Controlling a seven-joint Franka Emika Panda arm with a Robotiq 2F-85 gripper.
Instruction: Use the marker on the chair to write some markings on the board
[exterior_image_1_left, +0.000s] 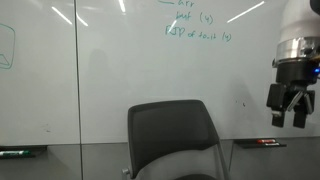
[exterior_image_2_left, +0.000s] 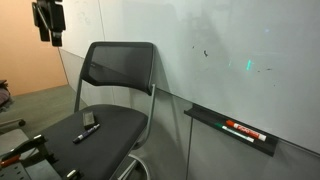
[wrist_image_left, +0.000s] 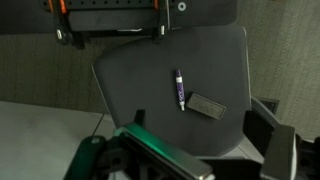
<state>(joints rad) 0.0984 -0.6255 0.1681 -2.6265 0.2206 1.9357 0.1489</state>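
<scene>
Asking: where does the tool (exterior_image_1_left: 288, 108) hang, and how do its fingers stand?

Answering: it hangs in front of the board (exterior_image_1_left: 120, 60), off to one side of the chair (exterior_image_1_left: 168, 135). It is about level with the top edge of the backrest and well apart from it. Its fingers are spread, with nothing between them.

Asking: and the marker (wrist_image_left: 180, 88)?

Answering: it lies flat on the chair's seat, near the middle and well inside the seat's curved rim, as the wrist view shows. A small grey block (wrist_image_left: 205, 105) lies just beside one end of it; whether the two touch cannot be told. In an exterior view the marker (exterior_image_2_left: 86, 132) lies nearer the seat's front edge, and the grey block (exterior_image_2_left: 90, 118) nearer the backrest.

Asking: which edges stand near?

Answering: the backrest stands upright, close to the board. A tray (exterior_image_2_left: 205, 118) runs along the board beside the chair and carries a red-and-white marker (exterior_image_2_left: 245, 131). High on the board, above the backrest, sits green handwriting (exterior_image_1_left: 195, 30), with plain white surface between the two.
</scene>
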